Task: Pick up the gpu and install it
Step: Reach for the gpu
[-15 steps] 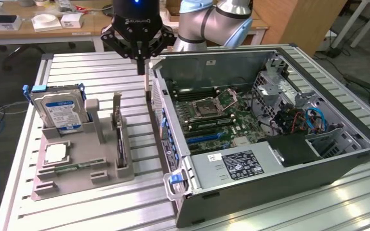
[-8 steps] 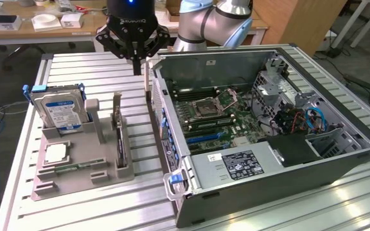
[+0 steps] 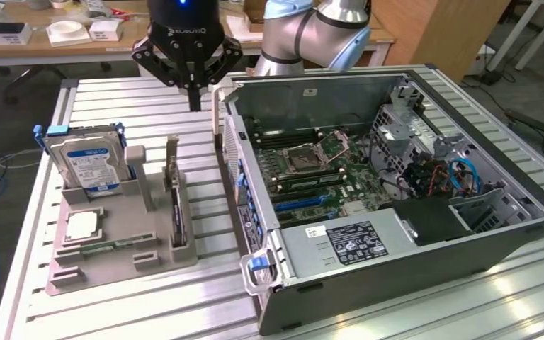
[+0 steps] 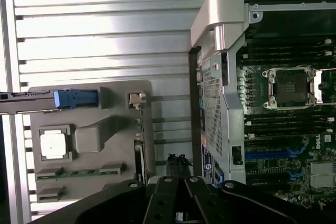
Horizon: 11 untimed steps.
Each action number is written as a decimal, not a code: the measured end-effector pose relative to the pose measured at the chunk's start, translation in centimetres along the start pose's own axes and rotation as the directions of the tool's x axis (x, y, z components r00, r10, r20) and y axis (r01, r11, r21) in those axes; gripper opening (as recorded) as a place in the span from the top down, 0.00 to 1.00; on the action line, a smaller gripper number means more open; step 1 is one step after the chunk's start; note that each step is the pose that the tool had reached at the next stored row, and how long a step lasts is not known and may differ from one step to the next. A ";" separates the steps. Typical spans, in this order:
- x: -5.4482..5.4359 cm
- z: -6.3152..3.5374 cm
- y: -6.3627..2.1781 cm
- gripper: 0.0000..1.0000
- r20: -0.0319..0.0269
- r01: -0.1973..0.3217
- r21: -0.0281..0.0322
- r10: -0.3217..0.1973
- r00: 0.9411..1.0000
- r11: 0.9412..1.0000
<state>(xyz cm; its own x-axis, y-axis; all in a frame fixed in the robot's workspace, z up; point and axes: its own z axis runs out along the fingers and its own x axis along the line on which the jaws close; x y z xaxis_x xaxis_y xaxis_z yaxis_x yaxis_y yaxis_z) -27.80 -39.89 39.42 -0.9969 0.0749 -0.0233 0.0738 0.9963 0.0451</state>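
Hand [image 3: 195, 99] hovers pinched shut and empty over the slatted surface [image 3: 111, 106]. The gpu [image 3: 173, 195] stands on edge in the grey holder [image 3: 111, 258]. It sits lower, nearer the camera and slightly to the exterior view's left, long axis pointing back toward the hand.

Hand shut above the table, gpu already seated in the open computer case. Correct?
Not quite. The exterior view shows the gpu standing upright in the grey holder beside the hard drive, not in the computer case. The hand is shut above the table, as stated.
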 end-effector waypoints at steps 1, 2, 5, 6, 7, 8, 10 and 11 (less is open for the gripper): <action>0.1 -0.01 -0.01 0.90 0.000 0.000 0.000 0.000 1.000 1.000; 0.2 -0.01 -0.02 0.90 0.000 0.000 0.000 0.000 1.000 1.000; 0.5 -0.01 -0.03 0.90 0.000 0.000 0.000 0.000 1.000 1.000; 0.6 -0.02 -0.04 0.90 0.000 0.000 0.000 0.000 1.000 1.000; 0.7 -0.02 -0.06 0.90 0.000 0.000 0.000 0.000 1.000 1.000; 0.8 -0.02 -0.07 0.90 0.000 0.000 0.000 0.000 1.000 1.000; 1.1 -0.03 -0.08 0.90 0.000 0.000 0.000 0.000 1.000 1.000; 1.2 -0.03 -0.09 0.90 0.000 0.000 0.000 0.000 1.000 1.000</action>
<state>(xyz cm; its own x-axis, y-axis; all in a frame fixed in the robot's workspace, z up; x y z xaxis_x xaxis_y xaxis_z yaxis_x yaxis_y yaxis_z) -29.04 -39.89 39.42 -0.9969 0.0748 -0.0234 0.0737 0.9963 0.0451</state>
